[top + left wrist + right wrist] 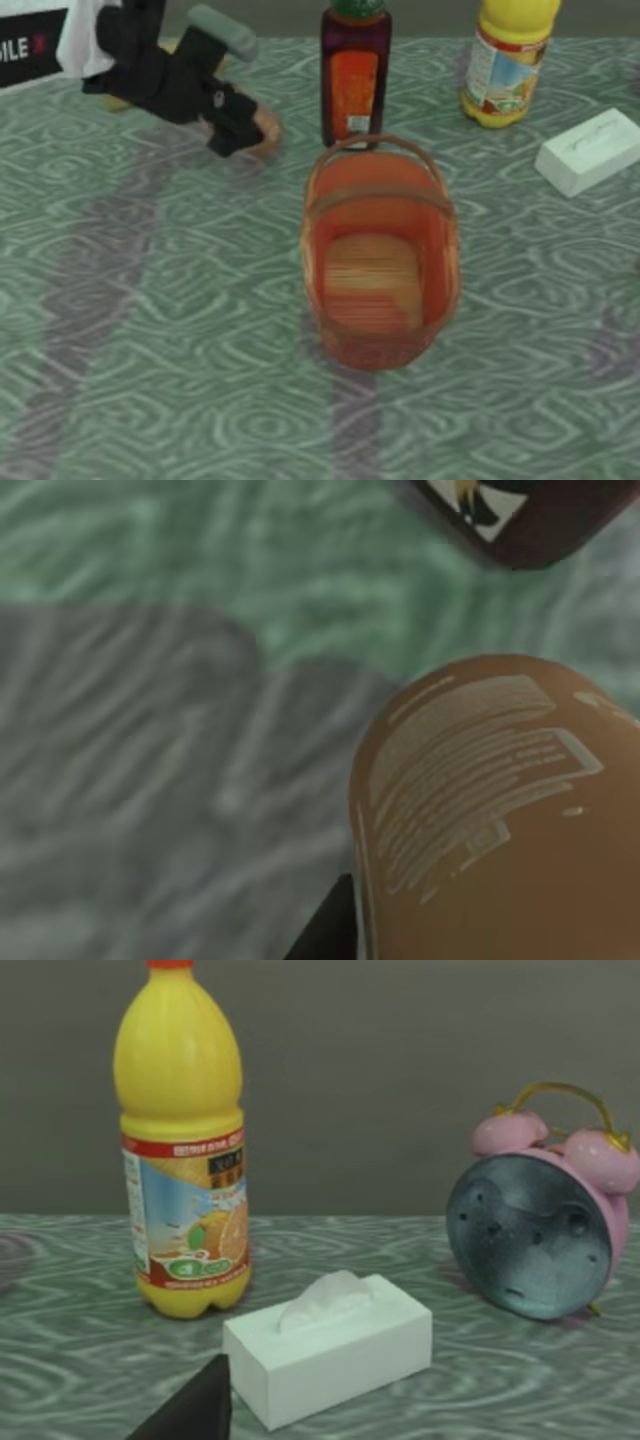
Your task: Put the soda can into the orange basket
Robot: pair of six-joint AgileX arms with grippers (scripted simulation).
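Note:
The soda can (267,127) is a tan-orange cylinder with white markings at the back left of the table, left of the dark red bottle. My left gripper (250,128) is shut on it. In the left wrist view the soda can (500,820) fills the near field, with one black finger (325,935) pressed against its side. The orange basket (445,250) stands at the table's middle, handle arched over its pale slatted bottom, nothing inside. My right gripper (330,1430) is outside the top view; a single finger (200,1410) shows to one side, so it is open and holds nothing.
A tall dark red bottle (355,70) stands just behind the basket, close to the can. A yellow juice bottle (508,60) and a white tissue box (590,150) are at the back right. A pink alarm clock (540,1225) stands beyond the tissue box.

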